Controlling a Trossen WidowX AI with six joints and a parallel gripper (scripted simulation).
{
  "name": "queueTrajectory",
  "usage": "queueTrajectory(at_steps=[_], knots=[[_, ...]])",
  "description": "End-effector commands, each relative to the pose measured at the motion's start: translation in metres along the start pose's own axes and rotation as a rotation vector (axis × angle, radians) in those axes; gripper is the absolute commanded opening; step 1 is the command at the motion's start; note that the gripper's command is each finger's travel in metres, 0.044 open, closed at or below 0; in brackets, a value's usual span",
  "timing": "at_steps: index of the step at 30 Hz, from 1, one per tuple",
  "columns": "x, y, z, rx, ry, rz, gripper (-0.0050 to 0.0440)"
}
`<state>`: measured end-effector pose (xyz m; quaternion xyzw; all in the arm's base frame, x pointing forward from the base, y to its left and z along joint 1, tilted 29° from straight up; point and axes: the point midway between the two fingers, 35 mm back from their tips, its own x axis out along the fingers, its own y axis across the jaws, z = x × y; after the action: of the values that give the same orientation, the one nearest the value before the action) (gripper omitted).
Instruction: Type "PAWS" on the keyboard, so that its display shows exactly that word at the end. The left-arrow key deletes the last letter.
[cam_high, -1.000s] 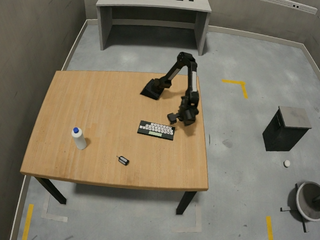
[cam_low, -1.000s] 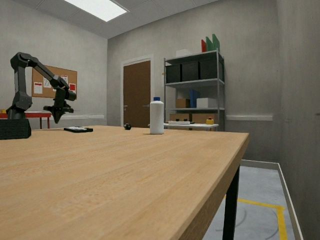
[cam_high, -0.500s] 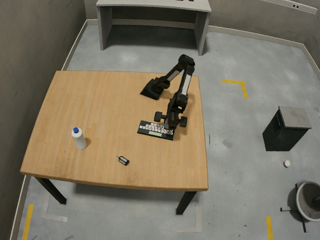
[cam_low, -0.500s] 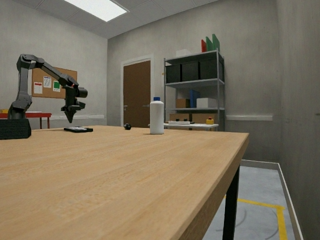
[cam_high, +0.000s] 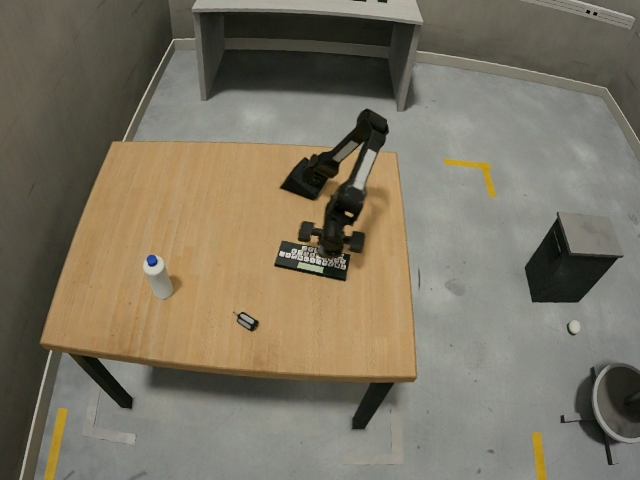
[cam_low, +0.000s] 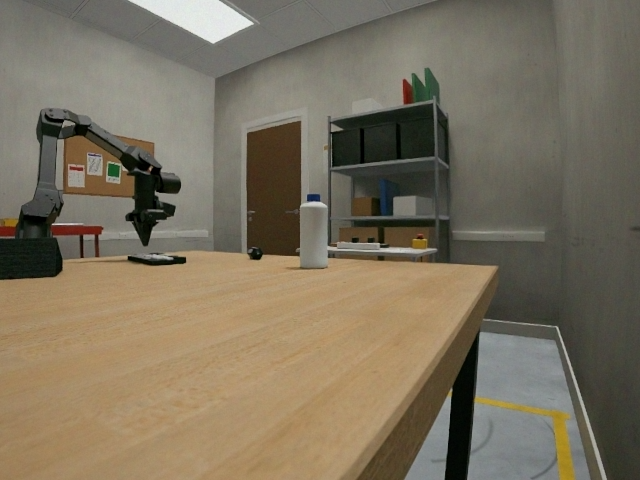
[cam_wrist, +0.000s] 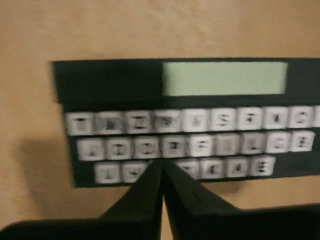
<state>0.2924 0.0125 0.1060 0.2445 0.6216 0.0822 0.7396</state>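
A black keyboard (cam_high: 312, 264) with white keys and a pale green display (cam_high: 310, 267) lies on the wooden table. In the wrist view the display (cam_wrist: 225, 78) is blank and the key letters are too blurred to read. My gripper (cam_high: 328, 251) is shut and empty, pointing down a little above the keyboard's key rows. In the wrist view its joined fingertips (cam_wrist: 162, 162) sit over the left part of the lower key rows. In the side view the gripper (cam_low: 144, 238) hangs just above the keyboard (cam_low: 154, 260), not touching it.
A white bottle with a blue cap (cam_high: 157, 276) stands at the table's left. A small black object (cam_high: 247, 321) lies near the front middle. The arm's base (cam_high: 305, 178) sits at the back of the table.
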Motion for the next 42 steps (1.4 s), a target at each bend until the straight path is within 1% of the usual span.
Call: queueTrajectory(at_steps=[1,13,16,20,23,32,35,38,42], knots=[[0.000,-0.030,-0.001,0.004,0.001,0.006,-0.0050],[-0.004,-0.029,0.002,-0.003,-0.014,0.002,-0.0050],[-0.001,-0.043,0.001,0.002,-0.002,0.003,-0.0050],[0.000,-0.084,0.000,0.004,0.001,0.002,-0.0050],[-0.002,-0.095,0.002,0.000,-0.008,0.003,-0.0050],[-0.004,-0.093,0.002,-0.003,-0.013,-0.003,-0.0050],[-0.003,-0.083,-0.009,-0.002,-0.011,0.001,-0.0050],[-0.003,-0.068,-0.027,-0.001,-0.011,0.002,-0.0050],[-0.002,-0.066,-0.031,-0.001,-0.010,0.000,-0.0050]])
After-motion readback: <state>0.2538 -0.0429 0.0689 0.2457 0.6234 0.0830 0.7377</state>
